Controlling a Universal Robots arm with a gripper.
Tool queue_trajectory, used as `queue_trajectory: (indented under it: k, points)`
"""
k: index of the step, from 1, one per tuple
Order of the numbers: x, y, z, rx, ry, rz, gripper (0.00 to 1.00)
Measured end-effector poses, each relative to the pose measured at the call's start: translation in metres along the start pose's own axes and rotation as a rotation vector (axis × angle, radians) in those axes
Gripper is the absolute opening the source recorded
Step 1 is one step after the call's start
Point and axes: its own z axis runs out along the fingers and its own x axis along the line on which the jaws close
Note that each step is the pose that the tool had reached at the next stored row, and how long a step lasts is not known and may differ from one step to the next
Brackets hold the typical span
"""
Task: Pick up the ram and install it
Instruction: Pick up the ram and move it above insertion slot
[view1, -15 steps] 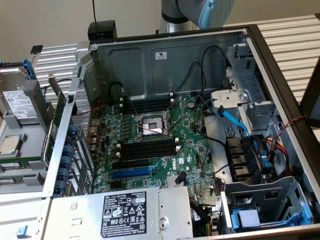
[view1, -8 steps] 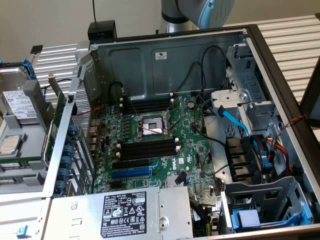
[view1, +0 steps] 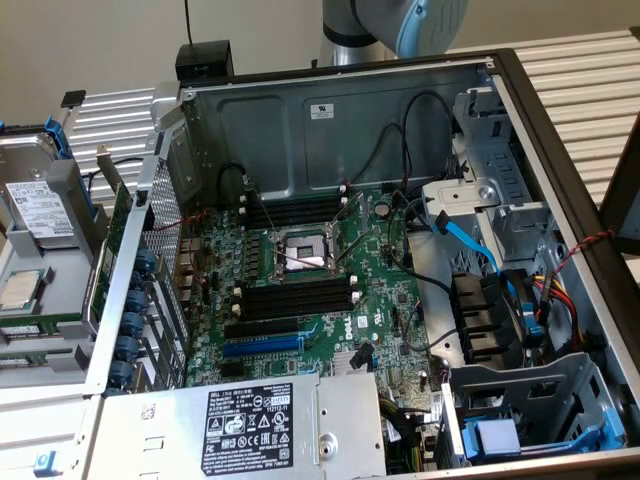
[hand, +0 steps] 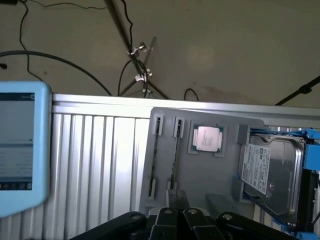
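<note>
While the gripper hovers, fingers together, empty, the ram stands in its tray.
Approach step, nine o'clock of the case; grasping likely needs parted fingers.

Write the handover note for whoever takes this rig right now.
Gripper: shut, high above the grey tray, not yet down at a tray slot that holds a thin stick, likely the ram. It does not grip the stick.
Ram: on edge in the tray, not lifted out.
Done: nothing installed; the board's black memory slots look empty.
Left: the whole job, pick-up and install.
</note>
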Motion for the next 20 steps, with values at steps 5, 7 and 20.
queue_trajectory:
  k: [5,7,20]
  points:
    - [0.0000,0.0000,0.0001,0.0008,0.0000,0.000,0.11]
    - [0.0000,0.0000,0.0001,0.0008,0.0001,0.000,0.11]
    - [0.0014,0.0000,0.0064,0.0008,-0.0010,0.000,0.36]
